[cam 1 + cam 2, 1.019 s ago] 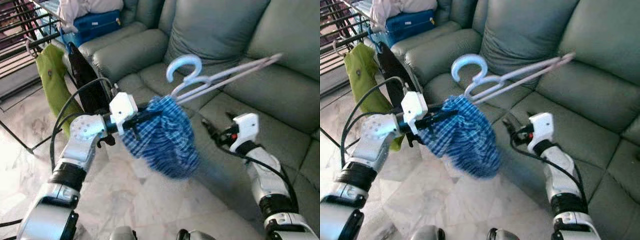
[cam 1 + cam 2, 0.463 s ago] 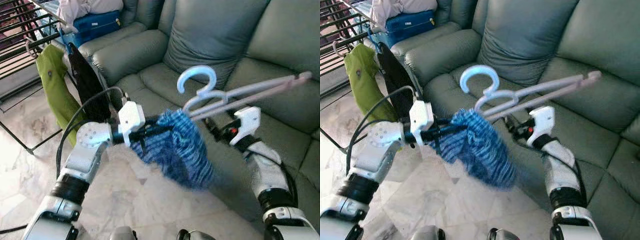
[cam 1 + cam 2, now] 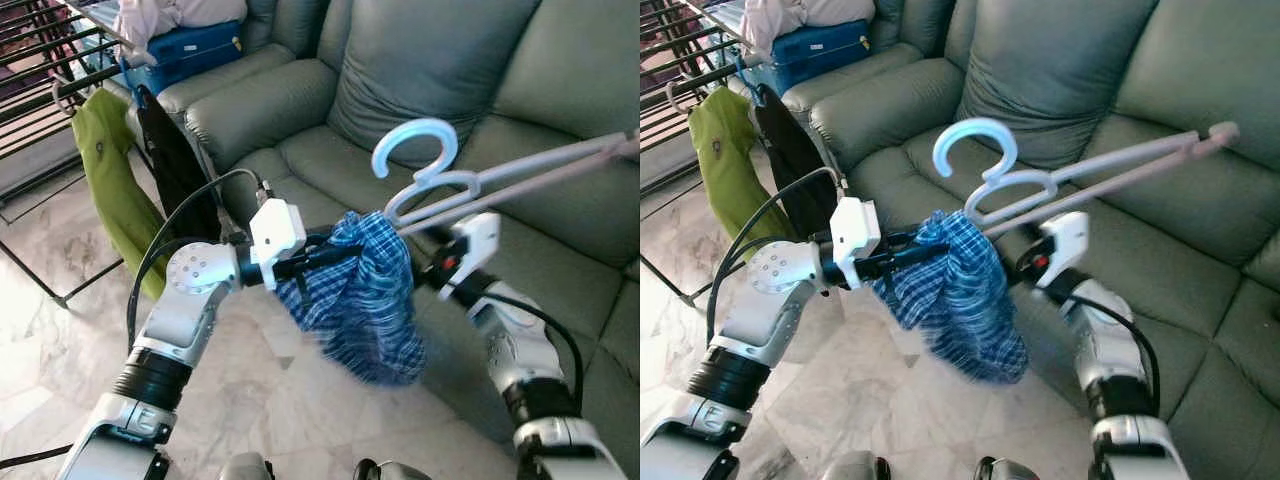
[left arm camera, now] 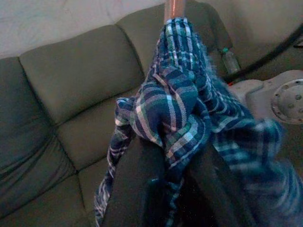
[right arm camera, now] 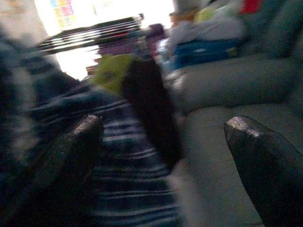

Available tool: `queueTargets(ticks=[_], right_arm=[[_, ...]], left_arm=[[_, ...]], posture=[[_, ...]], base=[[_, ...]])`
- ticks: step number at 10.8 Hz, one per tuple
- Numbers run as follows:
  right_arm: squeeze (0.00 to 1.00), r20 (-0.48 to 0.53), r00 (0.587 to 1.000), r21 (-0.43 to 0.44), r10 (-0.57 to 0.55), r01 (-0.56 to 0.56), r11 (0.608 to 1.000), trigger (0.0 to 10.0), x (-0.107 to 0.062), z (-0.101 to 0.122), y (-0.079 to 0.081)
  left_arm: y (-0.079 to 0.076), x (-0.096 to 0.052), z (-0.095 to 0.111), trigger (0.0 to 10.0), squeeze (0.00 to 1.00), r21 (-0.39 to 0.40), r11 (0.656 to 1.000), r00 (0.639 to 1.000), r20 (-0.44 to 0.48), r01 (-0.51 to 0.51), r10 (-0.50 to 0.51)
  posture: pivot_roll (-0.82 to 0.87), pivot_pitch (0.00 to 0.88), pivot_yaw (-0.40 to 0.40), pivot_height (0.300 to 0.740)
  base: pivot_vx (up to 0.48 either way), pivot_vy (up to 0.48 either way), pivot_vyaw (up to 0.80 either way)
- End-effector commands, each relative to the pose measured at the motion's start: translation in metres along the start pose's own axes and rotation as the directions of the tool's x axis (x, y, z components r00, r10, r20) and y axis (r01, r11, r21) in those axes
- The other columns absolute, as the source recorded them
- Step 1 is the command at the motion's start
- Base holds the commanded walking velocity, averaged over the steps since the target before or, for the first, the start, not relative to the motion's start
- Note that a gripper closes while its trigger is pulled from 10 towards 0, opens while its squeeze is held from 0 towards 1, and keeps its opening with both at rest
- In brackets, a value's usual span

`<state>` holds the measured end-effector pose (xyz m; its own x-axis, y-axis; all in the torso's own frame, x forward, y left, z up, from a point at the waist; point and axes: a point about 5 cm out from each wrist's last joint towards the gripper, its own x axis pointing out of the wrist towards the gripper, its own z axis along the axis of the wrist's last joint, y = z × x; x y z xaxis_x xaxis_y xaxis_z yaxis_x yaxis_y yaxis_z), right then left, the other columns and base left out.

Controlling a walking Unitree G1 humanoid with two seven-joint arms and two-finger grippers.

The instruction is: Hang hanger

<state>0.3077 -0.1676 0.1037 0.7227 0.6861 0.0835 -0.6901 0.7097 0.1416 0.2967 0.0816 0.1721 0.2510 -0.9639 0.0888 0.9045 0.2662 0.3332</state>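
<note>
Left of the grey sofa point(image 3: 420, 90) stands the drying rack point(image 3: 40, 70). Left gripper point(image 3: 325, 255) clamps the checked cloth point(image 3: 365, 300) on the hanger point(image 3: 440, 185); right gripper point(image 5: 161, 156) is spread, empty. Risk: cloth slipping off, since the hanger tilts steeply.

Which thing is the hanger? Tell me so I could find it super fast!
Look at the big grey-green sofa. In front of its seat the left gripper holds up a bunched blue checked cloth. The hanger sticks out of the top of that cloth: pale, thin plastic with a curly light-blue hook, unlike the soft green garment and black garment hanging on the rack at the left.
</note>
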Motion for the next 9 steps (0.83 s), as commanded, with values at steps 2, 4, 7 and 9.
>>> queueTargets(ticks=[2,4,7,9], right_arm=[[0.0,-0.037,0.992,0.059,0.119,-0.117,0.991,10.0,-0.005,-0.002,0.01],[0.0,-0.038,0.984,0.108,0.174,-0.17,0.98,10.0,-0.01,0.003,0.014],[0.0,-0.096,0.973,0.129,0.209,-0.196,0.972,10.0,-0.017,-0.002,0.019],[0.0,-0.152,0.976,0.1,0.159,-0.145,0.984,10.0,-0.013,-0.011,0.015]], left_arm=[[0.004,0.005,0.01,10.0,0.0,0.033,0.999,1.0,0.025,-0.006,0.005],[0.018,0.001,0.001,10.0,0.0,0.095,0.989,0.994,-0.014,-0.111,0.112],[0.024,0.009,0.013,10.0,0.0,0.174,0.974,0.989,0.021,-0.145,0.143],[0.021,0.024,0.036,10.0,0.0,0.189,0.971,0.987,0.099,-0.145,0.128]], posture=[[-0.04,0.032,0.029,0.74],[-0.05,0.034,0.032,0.74],[-0.06,0.039,0.028,0.74],[-0.05,0.041,0.022,0.74]], base=[[0.0,0.0,0.0],[0.0,0.0,0.0],[0.0,0.0,0.0],[0.0,0.0,0.0]])
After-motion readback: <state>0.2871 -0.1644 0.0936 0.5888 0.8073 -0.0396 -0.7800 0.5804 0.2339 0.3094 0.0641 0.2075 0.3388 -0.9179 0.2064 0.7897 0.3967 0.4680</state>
